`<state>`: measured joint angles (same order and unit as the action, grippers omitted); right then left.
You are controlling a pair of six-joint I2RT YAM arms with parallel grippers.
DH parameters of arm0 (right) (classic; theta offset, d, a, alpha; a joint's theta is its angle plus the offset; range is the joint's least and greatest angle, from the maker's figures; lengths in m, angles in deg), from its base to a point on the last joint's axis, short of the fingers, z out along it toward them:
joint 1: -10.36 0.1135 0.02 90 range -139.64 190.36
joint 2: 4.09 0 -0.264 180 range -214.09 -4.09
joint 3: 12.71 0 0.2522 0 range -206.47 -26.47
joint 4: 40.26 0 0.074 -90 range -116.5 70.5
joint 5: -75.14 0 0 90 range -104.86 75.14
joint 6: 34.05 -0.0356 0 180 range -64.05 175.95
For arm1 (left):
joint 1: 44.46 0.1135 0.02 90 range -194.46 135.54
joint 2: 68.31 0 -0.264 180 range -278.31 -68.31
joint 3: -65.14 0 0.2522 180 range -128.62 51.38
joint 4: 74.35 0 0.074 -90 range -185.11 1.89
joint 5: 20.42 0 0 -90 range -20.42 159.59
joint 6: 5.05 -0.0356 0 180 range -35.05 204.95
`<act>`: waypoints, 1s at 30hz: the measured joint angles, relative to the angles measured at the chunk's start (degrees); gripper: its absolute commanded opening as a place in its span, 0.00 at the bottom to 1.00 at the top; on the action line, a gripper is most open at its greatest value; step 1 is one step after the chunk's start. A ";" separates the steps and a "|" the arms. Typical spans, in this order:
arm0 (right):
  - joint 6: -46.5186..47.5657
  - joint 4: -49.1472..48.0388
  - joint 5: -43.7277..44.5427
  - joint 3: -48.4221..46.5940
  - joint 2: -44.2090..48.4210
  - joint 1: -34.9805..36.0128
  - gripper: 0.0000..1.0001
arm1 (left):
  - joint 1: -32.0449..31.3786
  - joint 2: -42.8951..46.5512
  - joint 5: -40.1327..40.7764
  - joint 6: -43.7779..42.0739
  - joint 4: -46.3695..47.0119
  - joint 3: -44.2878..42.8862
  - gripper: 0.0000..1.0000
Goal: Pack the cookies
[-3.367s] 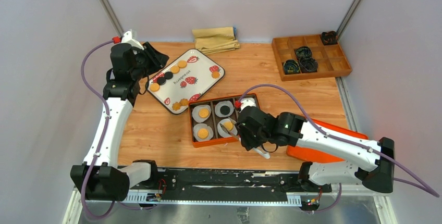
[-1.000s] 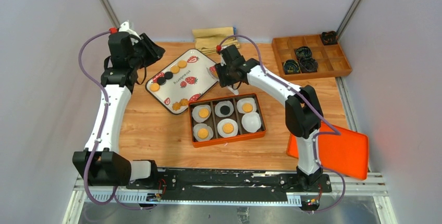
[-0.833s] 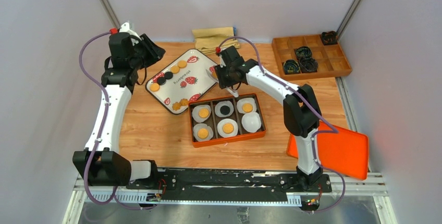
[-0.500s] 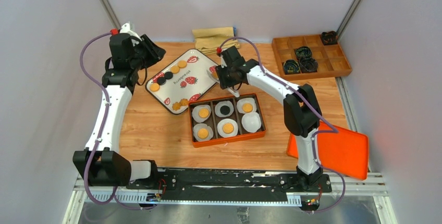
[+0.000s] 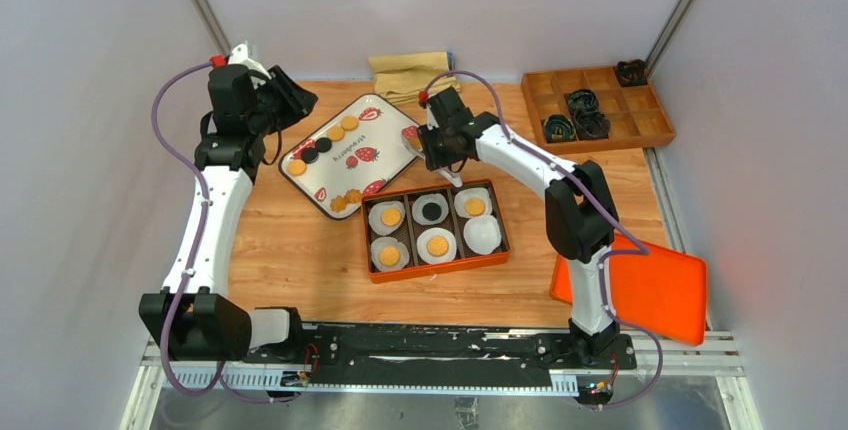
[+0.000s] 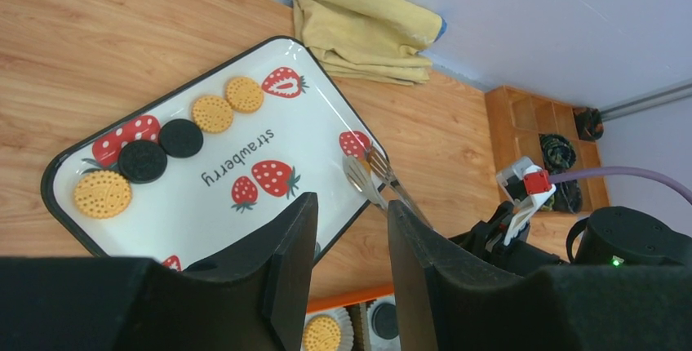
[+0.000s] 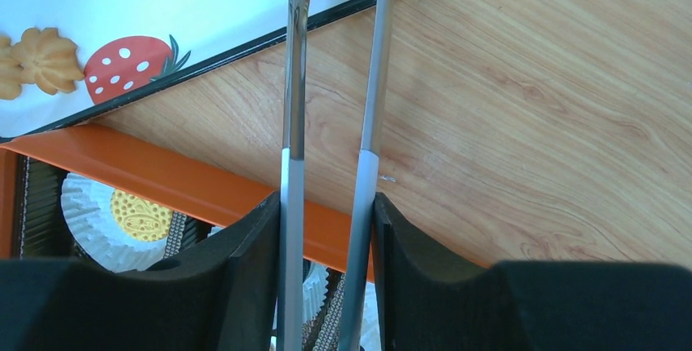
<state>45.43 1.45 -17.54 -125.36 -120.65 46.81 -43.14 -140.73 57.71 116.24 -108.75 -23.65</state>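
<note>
- Clamping tongs (image 6: 369,178) in right gripper (image 7: 326,204), fingers pressed against both metal arms.
- Reaching with the tongs over the right corner of the plate (image 5: 390,135), beside a printed strawberry, tips slightly apart.
- Showing the edge of an orange cookie between the tips at the top of the right wrist view; grip on it cannot be told.
- Hovering with left gripper (image 6: 351,204) above the plate's far left end, jaws apart, nothing between them.
- Lying on plate: cookies (image 5: 336,133).
  - Along the far left edge, a row of two orange, two black, one orange.
  - At the near edge, two scalloped orange, touching.
- Sitting in box (image 5: 372,275), just near of the plate: six compartments, each lined with a paper cup (image 5: 482,235).
  - Orange cookie in four cups.
  - Black cookie in far middle cup.
  - Near right cup bare.
- Lying elsewhere on table (image 5: 300,250):
  - Folded cloth (image 5: 412,74) at the far edge.
  - Wooden organizer (image 5: 645,100) at far right, dark items in several cells.
  - Orange lid (image 5: 650,290) at near right.
</note>
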 measured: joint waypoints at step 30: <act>-7.74 17.25 4.22 35.12 60.08 4.33 0.24 | -2.21 0.46 -1.79 0.20 2.08 4.74 0.40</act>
<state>37.69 18.69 -13.32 -90.24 -60.56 51.14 -45.35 -140.27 55.91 116.44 -106.67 -18.90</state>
